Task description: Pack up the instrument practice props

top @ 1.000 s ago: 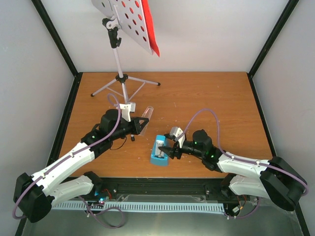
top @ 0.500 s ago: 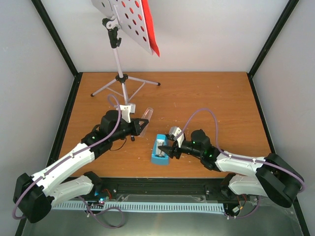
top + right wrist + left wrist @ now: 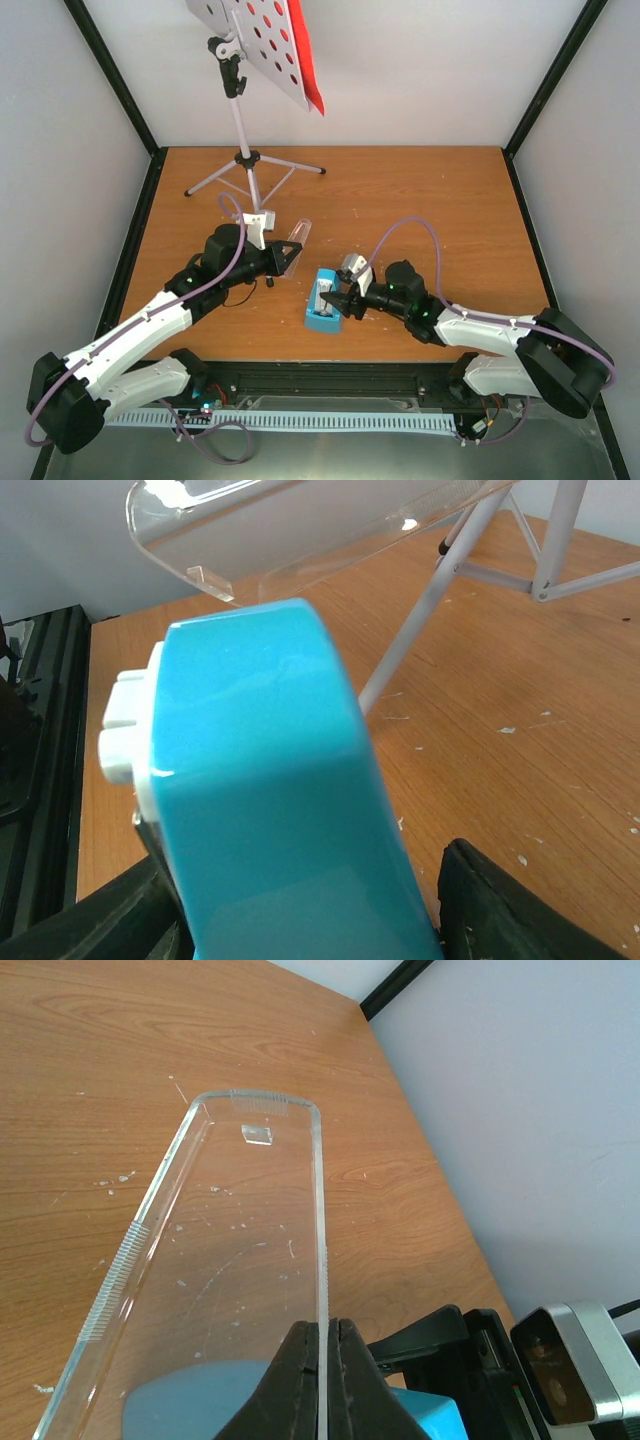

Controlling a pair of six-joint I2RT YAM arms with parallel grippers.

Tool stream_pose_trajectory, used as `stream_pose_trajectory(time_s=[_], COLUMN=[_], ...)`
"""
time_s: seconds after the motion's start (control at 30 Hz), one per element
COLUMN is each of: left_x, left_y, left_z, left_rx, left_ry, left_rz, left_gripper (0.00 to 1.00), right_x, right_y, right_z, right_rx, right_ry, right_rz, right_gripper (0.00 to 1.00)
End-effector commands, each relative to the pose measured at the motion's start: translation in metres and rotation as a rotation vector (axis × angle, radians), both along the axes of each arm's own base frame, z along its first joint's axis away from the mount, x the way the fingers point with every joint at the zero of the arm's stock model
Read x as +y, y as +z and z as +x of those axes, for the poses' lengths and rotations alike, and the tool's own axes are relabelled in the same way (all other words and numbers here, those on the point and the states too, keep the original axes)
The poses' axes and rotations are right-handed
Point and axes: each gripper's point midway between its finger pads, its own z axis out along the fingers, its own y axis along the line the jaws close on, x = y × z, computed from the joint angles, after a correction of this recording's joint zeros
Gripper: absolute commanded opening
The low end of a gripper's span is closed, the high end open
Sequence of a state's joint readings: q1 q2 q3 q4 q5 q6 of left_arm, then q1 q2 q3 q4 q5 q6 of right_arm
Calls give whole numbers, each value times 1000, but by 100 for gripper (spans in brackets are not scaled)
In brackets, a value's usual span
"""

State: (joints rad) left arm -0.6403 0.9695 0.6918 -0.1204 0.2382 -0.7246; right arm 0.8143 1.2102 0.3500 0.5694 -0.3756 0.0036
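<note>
The metronome (image 3: 322,312), a glossy blue wedge with rounded edges and a white ribbed piece on one side, is held above the bench (image 3: 430,190) just below the middle of the overhead frame. The matt black right fingers (image 3: 500,905) stand apart on either side of it, with wood showing between the wedge and one of them. The left fingers (image 3: 298,1385) are pressed together on a clear plastic strip (image 3: 250,1220), round-ended, raised-rimmed and scratched, just beyond the metronome's upper end. At upper left, the white hole-punched music stand (image 3: 262,45) carries a red sheet (image 3: 307,60) above thin silver tripod legs (image 3: 250,165), one reaching under the left gripper. White specks fleck the wood-grain bench.
</note>
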Motion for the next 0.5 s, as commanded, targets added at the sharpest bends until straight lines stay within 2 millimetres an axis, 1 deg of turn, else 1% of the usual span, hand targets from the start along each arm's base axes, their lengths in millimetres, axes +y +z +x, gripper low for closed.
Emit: stream_pose_trajectory(time_s=[0.0,0.23,0.47], left_x=[-1,-5,-14], left_y=[14,10,4], left_z=[0,-2,-6], left_rx=[-30,-24,-14], left_ry=[-7,-33,-88], left_rz=[-38,-45,-49], left_gripper=[0,0,0], right_x=[6,9,12], right_y=[8,5,2], right_z=[6,13,18], right_rx=[7,45,87], right_ry=[-13,-40,-58], right_rz=[16,-9,-22], right_gripper=[61,62,64])
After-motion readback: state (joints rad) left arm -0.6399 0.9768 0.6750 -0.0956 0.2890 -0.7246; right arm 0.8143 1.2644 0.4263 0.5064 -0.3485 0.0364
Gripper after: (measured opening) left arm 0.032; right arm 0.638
